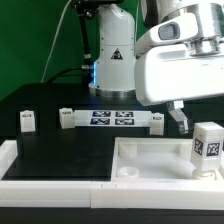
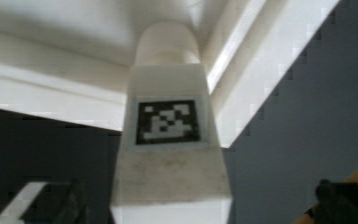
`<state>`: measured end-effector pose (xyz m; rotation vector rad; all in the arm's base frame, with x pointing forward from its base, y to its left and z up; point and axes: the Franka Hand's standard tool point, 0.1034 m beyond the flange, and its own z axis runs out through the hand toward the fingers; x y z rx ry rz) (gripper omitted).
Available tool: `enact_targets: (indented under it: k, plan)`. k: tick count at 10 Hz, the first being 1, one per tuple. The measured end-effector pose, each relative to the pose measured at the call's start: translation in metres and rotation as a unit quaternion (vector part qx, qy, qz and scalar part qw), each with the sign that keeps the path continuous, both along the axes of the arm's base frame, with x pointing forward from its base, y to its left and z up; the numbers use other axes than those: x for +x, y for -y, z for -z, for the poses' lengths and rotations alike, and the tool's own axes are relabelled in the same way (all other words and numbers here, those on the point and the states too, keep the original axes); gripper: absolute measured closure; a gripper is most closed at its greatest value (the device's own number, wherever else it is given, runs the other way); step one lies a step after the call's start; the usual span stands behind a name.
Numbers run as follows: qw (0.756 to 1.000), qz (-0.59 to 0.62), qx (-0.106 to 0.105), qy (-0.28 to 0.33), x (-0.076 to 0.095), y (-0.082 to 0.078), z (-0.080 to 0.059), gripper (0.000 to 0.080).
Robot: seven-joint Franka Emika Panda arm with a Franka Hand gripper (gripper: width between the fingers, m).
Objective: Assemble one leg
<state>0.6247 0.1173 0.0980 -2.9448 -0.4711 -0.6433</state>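
A leg (image 1: 207,144), a stubby white block with a square marker, stands on the right side of the large white panel (image 1: 150,160). In the wrist view the same leg (image 2: 167,130) runs down the middle of the picture between my fingers, with the panel's rim (image 2: 51,70) behind it. My gripper (image 1: 181,120) hangs just above this leg. In the wrist view the gripper (image 2: 194,200) is open, with a dark gap between each finger and the leg. Three more legs (image 1: 27,121) (image 1: 66,118) (image 1: 157,121) lie in a row at the back.
The marker board (image 1: 110,119) lies between the back legs. A white frame edge (image 1: 40,170) runs along the front left of the black table. The robot base (image 1: 113,55) stands behind the board.
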Motion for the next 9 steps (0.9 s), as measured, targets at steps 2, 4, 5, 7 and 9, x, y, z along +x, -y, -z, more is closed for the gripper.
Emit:
enact_targets:
  k: [2, 4, 5, 7, 9]
  plan:
    - [0.998, 0.034, 0.0, -0.061, 0.0, -0.004, 0.002, 0.0151]
    - [0.984, 0.026, -0.022, -0.175, 0.001, -0.005, -0.002, 0.0151]
    - [0.975, 0.02, -0.03, -0.217, 0.008, -0.003, -0.003, 0.0151]
    - [0.953, 0.011, -0.04, -0.3, 0.004, 0.0, -0.001, 0.0151]
    - [0.956, 0.01, -0.038, -0.292, 0.015, -0.001, 0.0, 0.0151]
